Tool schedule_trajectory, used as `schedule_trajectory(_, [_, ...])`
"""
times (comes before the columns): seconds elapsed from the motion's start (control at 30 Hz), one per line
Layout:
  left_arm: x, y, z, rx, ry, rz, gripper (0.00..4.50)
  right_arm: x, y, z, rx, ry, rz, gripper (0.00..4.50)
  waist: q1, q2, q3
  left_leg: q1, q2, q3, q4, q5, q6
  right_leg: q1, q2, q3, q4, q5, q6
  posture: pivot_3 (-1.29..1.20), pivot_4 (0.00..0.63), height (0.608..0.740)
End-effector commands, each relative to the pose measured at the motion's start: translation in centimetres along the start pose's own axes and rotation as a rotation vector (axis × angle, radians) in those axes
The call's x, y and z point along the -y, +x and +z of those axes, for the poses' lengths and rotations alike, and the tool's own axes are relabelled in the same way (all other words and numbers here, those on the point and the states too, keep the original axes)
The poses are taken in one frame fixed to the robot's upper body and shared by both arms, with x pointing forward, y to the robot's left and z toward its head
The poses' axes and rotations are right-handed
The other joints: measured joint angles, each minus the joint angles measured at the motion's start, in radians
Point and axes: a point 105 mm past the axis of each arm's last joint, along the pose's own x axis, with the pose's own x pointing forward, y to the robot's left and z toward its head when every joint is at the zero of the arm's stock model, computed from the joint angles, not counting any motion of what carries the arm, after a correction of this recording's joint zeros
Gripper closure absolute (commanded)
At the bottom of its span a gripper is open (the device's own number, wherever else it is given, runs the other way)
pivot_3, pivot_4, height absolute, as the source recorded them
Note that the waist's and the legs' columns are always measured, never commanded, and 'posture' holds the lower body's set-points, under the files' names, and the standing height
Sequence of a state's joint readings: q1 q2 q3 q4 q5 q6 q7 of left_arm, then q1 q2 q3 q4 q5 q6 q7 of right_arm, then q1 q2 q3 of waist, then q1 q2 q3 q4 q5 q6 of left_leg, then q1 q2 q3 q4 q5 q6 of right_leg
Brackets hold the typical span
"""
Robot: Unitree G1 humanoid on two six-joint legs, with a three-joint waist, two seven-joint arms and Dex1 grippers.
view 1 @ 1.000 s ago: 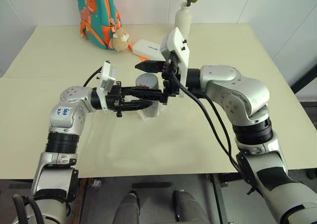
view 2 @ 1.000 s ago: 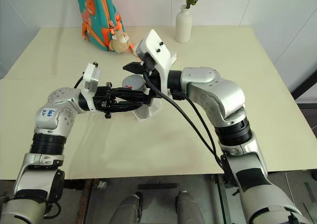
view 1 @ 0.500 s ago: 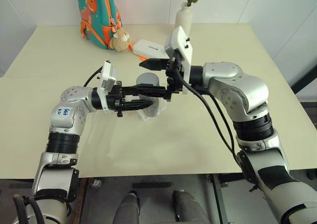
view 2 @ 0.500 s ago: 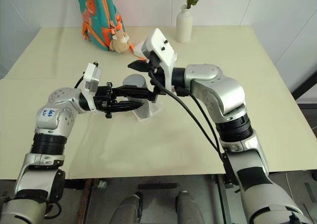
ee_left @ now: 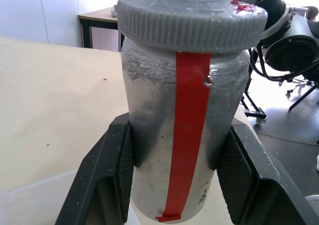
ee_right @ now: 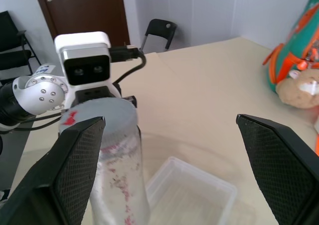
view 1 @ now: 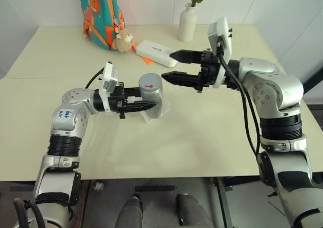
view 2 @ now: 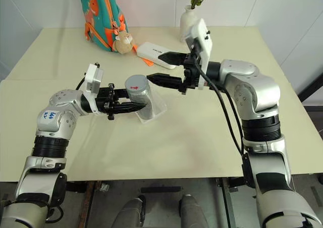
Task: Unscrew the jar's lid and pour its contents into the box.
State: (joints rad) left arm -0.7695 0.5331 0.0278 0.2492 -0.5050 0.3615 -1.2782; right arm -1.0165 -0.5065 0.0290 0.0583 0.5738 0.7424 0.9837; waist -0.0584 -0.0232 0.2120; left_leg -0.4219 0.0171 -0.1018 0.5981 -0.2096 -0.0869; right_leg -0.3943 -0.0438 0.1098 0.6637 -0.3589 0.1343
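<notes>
Left gripper is clamped on the jar, one black finger on each side of the silvery body, holding it upright above the table. A strip of red tape runs down the jar's side. Grey lid sits on top of the jar, red mark showing on its upper face. Clear box lies on the table directly under and just behind the jar; its rim partly hidden by the jar in the head views. Right gripper hangs in the air to the right of the jar, level and pointing toward it, jaws spread wide with nothing between them, fingertips near the lid but apart from it. At the back of the table, left to right: a teal and orange backpack with a small plush toy, a white case, a white vase.
</notes>
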Motion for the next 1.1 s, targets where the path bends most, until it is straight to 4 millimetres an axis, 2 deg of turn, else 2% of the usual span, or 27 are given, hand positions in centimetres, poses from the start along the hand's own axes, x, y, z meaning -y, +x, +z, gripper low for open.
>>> schedule_trajectory(0.03, [0.3, -0.4, 1.0, 0.020, 0.046, -0.002, 2.51, -0.1, -1.3, 1.6, 0.049, -0.053, 0.009, 0.06, -0.001, 0.000, 0.000, 0.000, 0.000, 0.000, 0.000, 0.000, 0.000, 0.000, 0.000, 0.000, 0.000, 0.000, 0.000, 0.00, 0.150, 0.740])
schedule_trajectory(0.13, [0.2, -0.4, 1.0, 0.018, 0.045, 0.000, 2.51, -0.4, -1.1, 2.3, 0.070, -0.069, 0.028, 0.06, -0.002, 0.000, 0.000, 0.000, 0.000, 0.000, 0.000, 0.000, 0.000, 0.000, 0.000, 0.000, 0.000, 0.000, 0.000, 0.00, 0.150, 0.740])
schedule_trajectory(0.23, [0.1, -0.4, 1.0, 0.016, 0.044, -0.002, 2.51, -1.5, 0.0, 3.0, 0.107, -0.082, 0.072, 0.06, -0.002, 0.000, 0.000, 0.000, 0.000, 0.000, 0.000, 0.000, 0.000, 0.000, 0.000, 0.000, 0.000, 0.000, 0.000, 0.00, 0.150, 0.740])
schedule_trajectory(0.43, [0.1, 0.0, 0.9, -0.003, 0.039, -0.017, 2.51, -4.6, 3.7, 1.2, 0.088, -0.114, 0.170, 0.06, -0.003, 0.000, 0.000, 0.000, 0.001, 0.000, 0.000, 0.000, 0.000, 0.000, 0.001, 0.000, 0.001, 0.000, 0.000, 0.00, 0.150, 0.740])
schedule_trajectory(0.6, [0.1, 0.1, 0.8, -0.010, 0.038, -0.024, 2.51, -5.7, 5.6, 0.4, 0.070, -0.133, 0.201, 0.06, 0.000, 0.000, 0.000, 0.000, 0.000, 0.000, 0.001, 0.000, 0.000, 0.000, 0.000, 0.000, 0.001, 0.000, 0.000, 0.00, 0.150, 0.740])
schedule_trajectory(0.83, [0.2, 0.2, 0.8, -0.006, 0.035, -0.032, 2.51, -4.5, 7.1, 0.3, 0.058, -0.149, 0.149, 0.06, -0.002, 0.000, 0.000, 0.000, 0.000, 0.000, 0.002, 0.000, 0.000, 0.000, 0.000, 0.000, 0.004, 0.000, 0.000, 0.00, 0.150, 0.740])
schedule_trajectory(1.1, [0.3, 0.2, 0.7, -0.002, 0.035, -0.027, 2.51, -2.6, 5.6, 0.2, 0.035, -0.157, 0.094, 0.06, -0.001, 0.000, 0.000, 0.000, 0.000, -0.001, 0.002, 0.000, -0.001, 0.000, 0.000, 0.000, 0.004, 0.000, 0.000, 0.00, 0.150, 0.740])
